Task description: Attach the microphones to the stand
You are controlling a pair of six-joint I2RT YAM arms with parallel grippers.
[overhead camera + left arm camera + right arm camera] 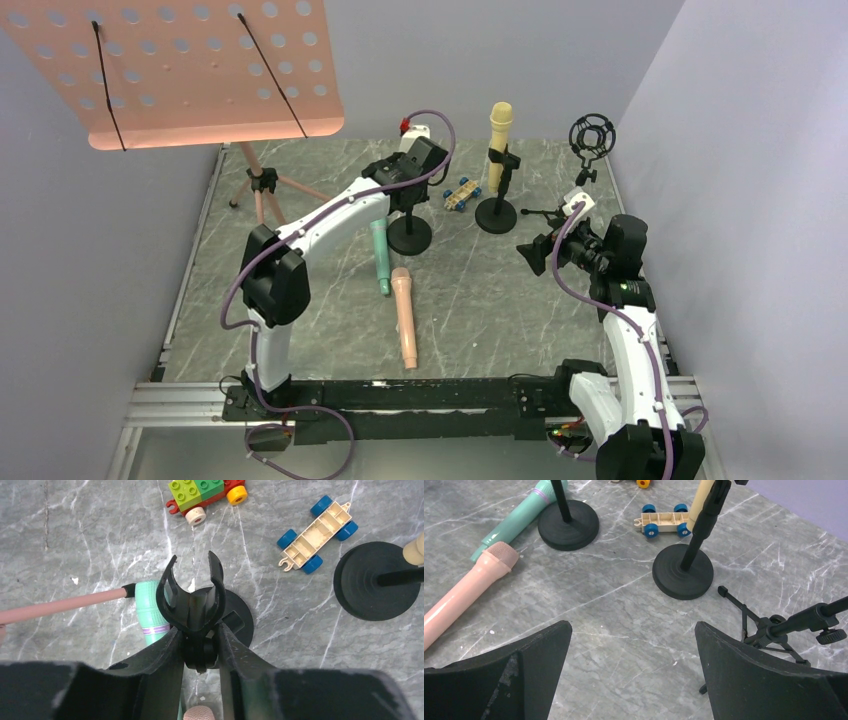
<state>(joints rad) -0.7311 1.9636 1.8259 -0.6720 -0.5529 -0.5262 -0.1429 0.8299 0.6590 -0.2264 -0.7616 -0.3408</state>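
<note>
Black plastic fills the left wrist view: the left gripper (200, 639) is clenched on the neck of the empty clip (195, 611) atop the middle stand (409, 236). What is the step? – Desk

Steadying or tilting that clip for a microphone, by the look of it. Holding low at the joint, as here, leaves the U-mouth free. – Photographer

Where are the microphones? – Desk

At upper centre of the overhead view, the pale yellow microphone (500, 125) stands clipped in the second stand (497, 213). At centre, the mint-green microphone (380, 255) lies flat beside the middle stand's base, with the peach-pink microphone (405, 318) just below it. – Photographer

And the right gripper (631, 627)? – Desk

Spread wide, empty, at right near the tripod stand (769, 630). It likely fetches the mint one; a mid-body grip would leave the handle free to seat. – Photographer
</note>
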